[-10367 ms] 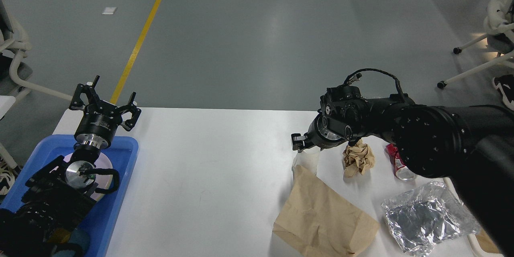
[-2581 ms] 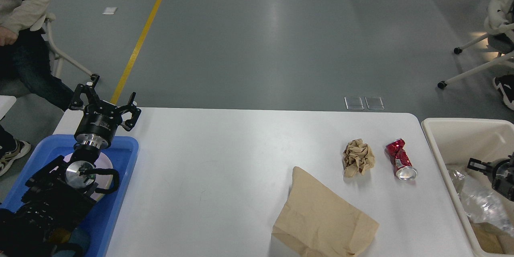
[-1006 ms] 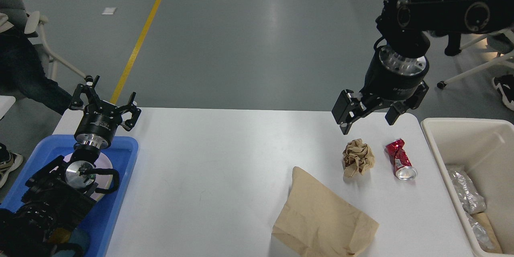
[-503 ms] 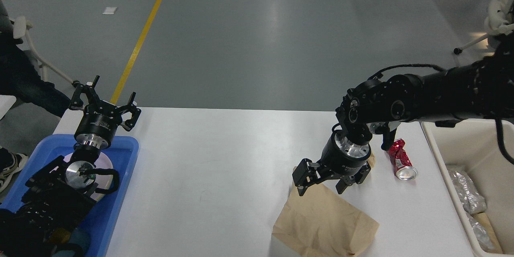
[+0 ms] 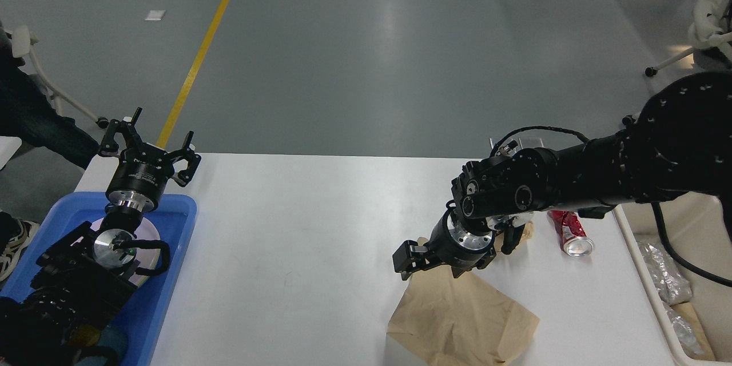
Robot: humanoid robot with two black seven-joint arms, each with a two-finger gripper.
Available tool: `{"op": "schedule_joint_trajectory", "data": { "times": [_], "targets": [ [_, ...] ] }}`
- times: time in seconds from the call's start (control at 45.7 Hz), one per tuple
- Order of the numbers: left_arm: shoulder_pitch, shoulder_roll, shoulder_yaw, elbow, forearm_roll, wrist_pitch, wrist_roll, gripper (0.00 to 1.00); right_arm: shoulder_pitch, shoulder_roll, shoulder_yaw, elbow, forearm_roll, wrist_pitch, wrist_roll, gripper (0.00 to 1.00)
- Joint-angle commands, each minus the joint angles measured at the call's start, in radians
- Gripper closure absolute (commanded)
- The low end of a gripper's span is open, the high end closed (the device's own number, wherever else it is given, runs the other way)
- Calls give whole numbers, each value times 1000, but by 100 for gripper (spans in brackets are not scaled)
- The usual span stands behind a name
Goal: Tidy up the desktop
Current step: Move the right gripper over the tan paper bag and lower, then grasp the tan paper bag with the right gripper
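Note:
The white desktop (image 5: pixel 297 223) bears a flat brown paper bag (image 5: pixel 463 320) at the front right. Behind it lie a crumpled brown paper ball (image 5: pixel 526 230), mostly hidden by my right arm, and a crushed red can (image 5: pixel 569 232). My right gripper (image 5: pixel 430 264) is open and low over the bag's far corner, with a finger on each side of that corner. My left gripper (image 5: pixel 147 140) is open and empty, held above the far end of the blue tray (image 5: pixel 174 274).
The blue tray at the left edge holds a pale plate (image 5: pixel 150 235), partly under my left arm. A cream bin (image 5: pixel 645 274) stands off the table's right end with foil and clear plastic (image 5: pixel 657 271) inside. Chairs stand on the grey floor beyond.
My right gripper has moved to the left, from above the paper ball to the bag's far corner. The foil sheet has gone from the table into the bin. The left arm has not moved.

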Motion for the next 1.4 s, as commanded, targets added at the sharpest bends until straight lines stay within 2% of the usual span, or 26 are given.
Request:
{"op": "schedule_joint_trajectory", "data": {
  "times": [0.0, 0.306, 0.612, 0.809, 0.897, 1.203, 1.378],
  "targets": [
    [0, 0, 0, 0, 0, 0, 0, 3, -15, 2, 5, -5, 1, -12, -12, 2],
    [0, 0, 0, 0, 0, 0, 0, 3, -42, 23, 28, -39, 11, -15, -18, 2],
    [0, 0, 0, 0, 0, 0, 0, 3, -157, 72, 20, -143, 10, -15, -62, 4],
    [0, 0, 0, 0, 0, 0, 0, 3, -171, 72, 18, -136, 2, -9, -90, 57],
    [0, 0, 0, 0, 0, 0, 0, 4, -173, 72, 17, -136, 2, 8, -102, 100],
    [0, 0, 0, 0, 0, 0, 0, 3, -177, 65, 23, -136, 8, 17, -110, 100],
    [0, 0, 0, 0, 0, 0, 0, 3, -115, -4, 23, -76, 8, 26, -111, 100]
  ]
}}
